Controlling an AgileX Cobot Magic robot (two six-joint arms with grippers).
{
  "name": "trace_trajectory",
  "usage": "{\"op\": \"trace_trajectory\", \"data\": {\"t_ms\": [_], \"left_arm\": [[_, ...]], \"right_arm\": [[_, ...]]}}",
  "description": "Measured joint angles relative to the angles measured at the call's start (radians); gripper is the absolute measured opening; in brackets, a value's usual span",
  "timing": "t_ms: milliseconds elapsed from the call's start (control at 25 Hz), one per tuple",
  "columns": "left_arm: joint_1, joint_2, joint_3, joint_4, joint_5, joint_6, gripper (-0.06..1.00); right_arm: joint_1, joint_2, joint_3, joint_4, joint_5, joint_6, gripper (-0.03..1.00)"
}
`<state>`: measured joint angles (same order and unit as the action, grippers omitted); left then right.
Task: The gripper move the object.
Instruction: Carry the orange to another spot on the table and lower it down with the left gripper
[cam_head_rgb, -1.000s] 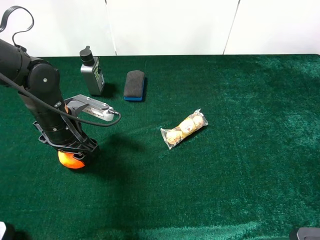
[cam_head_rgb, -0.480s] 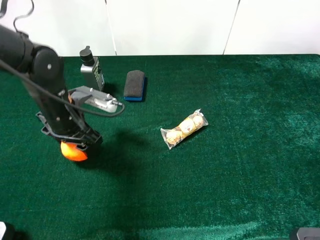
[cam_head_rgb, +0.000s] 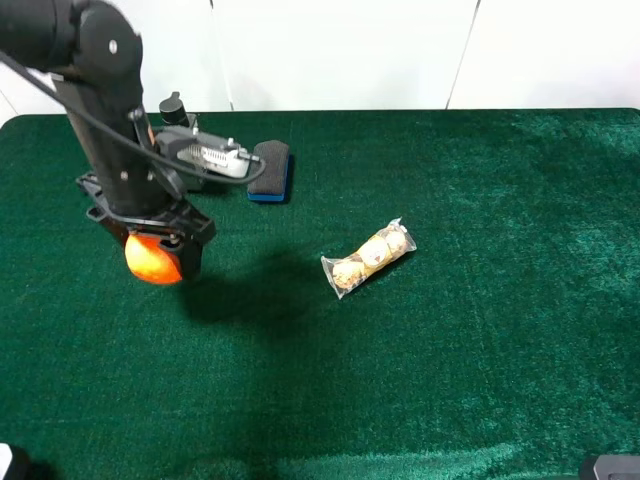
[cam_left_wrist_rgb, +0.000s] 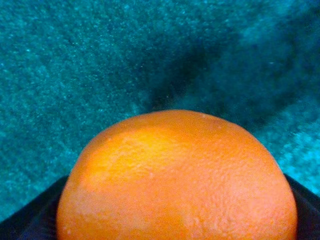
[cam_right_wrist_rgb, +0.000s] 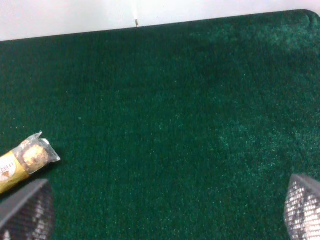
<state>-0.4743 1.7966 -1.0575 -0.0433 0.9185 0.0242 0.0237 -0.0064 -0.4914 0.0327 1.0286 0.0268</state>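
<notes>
The round bright orange fruit (cam_head_rgb: 152, 260) hangs in my left gripper (cam_head_rgb: 153, 248), a black claw on a thick black arm, at the left of the green table. The gripper is shut on it and holds it clear above the cloth; its shadow falls to the right. In the left wrist view the orange (cam_left_wrist_rgb: 177, 180) fills the lower picture, with green cloth beyond it. My right gripper (cam_right_wrist_rgb: 160, 212) is open and empty over bare cloth; only its two fingertips (cam_right_wrist_rgb: 25, 207) show at the picture's corners.
A clear packet of three beige balls (cam_head_rgb: 369, 256) lies mid-table, also in the right wrist view (cam_right_wrist_rgb: 25, 159). A grey bottle with a black cap (cam_head_rgb: 175, 110) and a black eraser with a blue base (cam_head_rgb: 272, 170) stand at the back left, partly behind the left arm.
My left gripper has lifted the orange off the cloth and carried it up and slightly towards the back. The shadow has spread to the right. The packet has not moved.
</notes>
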Motion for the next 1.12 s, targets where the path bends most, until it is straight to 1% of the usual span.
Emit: {"op": "trace_trajectory", "data": {"t_ms": [240,440,640,880,1120], "left_arm": [[0.000,0.000,-0.124,-0.033,0.096,-0.001,0.75],[-0.023,0.000,-0.224,-0.034,0.150,-0.002,0.75],[-0.069,0.000,-0.298,-0.013,0.189,-0.018,0.75],[-0.134,0.003,-0.363,0.014,0.194,-0.038,0.75],[-0.206,0.058,-0.455,0.043,0.206,-0.050,0.75]], "right_arm": [[0.000,0.000,0.000,0.000,0.000,0.000,0.69],[0.000,0.000,0.000,0.001,0.000,0.000,0.69],[0.000,0.000,0.000,0.001,0.000,0.000,0.69],[0.000,0.000,0.000,0.001,0.000,0.000,0.69],[0.000,0.000,0.000,0.001,0.000,0.000,0.69]]}}
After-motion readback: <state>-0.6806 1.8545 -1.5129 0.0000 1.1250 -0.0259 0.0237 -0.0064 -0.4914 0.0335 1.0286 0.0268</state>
